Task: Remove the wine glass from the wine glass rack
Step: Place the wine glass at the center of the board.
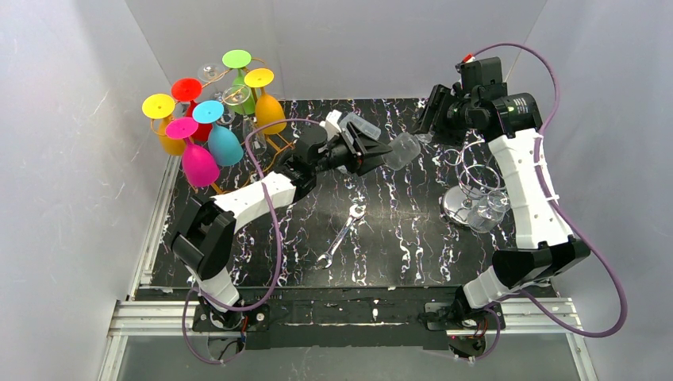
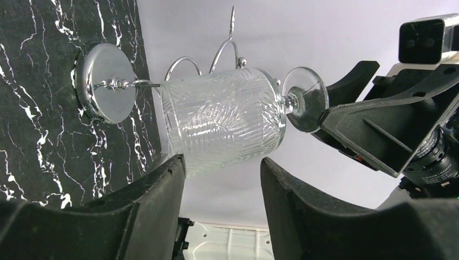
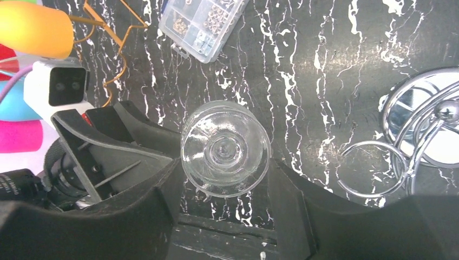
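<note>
A clear ribbed wine glass [image 2: 224,122] hangs on its side in mid-air above the table, off the chrome wine glass rack [image 1: 474,184]. My right gripper [image 3: 224,176] is shut on its round foot [image 2: 306,99], seen end-on in the right wrist view. My left gripper [image 2: 222,162] is open at the bowl, its left fingertip [image 2: 176,165] touching the glass and the other fingertip just short of it. In the top view the glass [image 1: 401,151] bridges the two grippers over the table's middle. The rack's chrome base [image 2: 105,81] stands to the right of it and nearer the front.
Another clear glass [image 1: 486,211] hangs low on the chrome rack. Several coloured glasses on a gold rack [image 1: 214,131] fill the back left. A wrench [image 1: 341,235] lies mid-table. A clear parts box [image 3: 203,24] sits behind the left arm.
</note>
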`<action>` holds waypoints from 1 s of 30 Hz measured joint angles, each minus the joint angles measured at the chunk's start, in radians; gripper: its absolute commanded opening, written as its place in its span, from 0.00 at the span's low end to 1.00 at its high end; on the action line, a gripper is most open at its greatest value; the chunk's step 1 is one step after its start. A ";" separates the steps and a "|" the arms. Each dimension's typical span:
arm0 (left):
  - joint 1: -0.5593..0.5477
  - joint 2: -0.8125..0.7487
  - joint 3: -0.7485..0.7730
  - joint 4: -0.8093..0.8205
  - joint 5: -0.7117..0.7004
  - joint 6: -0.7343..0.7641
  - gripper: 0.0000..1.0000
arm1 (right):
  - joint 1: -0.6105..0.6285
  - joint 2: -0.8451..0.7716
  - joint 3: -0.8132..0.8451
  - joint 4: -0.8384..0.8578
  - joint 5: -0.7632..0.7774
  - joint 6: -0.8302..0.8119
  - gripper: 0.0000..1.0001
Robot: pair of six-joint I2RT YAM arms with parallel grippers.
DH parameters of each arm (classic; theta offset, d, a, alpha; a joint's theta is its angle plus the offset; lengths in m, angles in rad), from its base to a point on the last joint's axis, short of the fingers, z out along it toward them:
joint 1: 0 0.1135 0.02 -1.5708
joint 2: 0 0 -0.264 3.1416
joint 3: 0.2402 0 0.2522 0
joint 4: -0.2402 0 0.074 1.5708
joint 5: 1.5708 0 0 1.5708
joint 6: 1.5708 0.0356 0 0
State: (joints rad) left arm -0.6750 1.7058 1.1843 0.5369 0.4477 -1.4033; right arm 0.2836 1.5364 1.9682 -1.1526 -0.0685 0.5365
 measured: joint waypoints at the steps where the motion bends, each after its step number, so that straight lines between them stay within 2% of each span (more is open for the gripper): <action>1: 0.000 0.000 -0.004 0.008 0.002 -0.008 0.50 | -0.002 0.000 0.000 0.002 -0.006 0.004 0.25; 9: 0.006 -0.019 -0.045 0.123 0.008 -0.108 0.39 | -0.064 -0.002 -0.018 0.065 -0.150 0.056 0.24; 18: 0.026 -0.090 -0.080 0.171 0.010 -0.169 0.22 | -0.140 -0.031 -0.182 0.266 -0.340 0.176 0.22; 24: 0.032 -0.114 -0.080 0.186 0.004 -0.184 0.11 | -0.148 -0.049 -0.259 0.363 -0.405 0.237 0.22; 30: 0.033 -0.148 -0.080 0.210 -0.010 -0.190 0.00 | -0.144 -0.072 -0.315 0.391 -0.461 0.267 0.22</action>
State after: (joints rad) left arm -0.6418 1.5574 1.1038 0.7471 0.4374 -1.5929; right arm 0.1398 1.4639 1.6531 -0.7620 -0.5293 0.8040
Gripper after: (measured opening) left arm 0.058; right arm 0.555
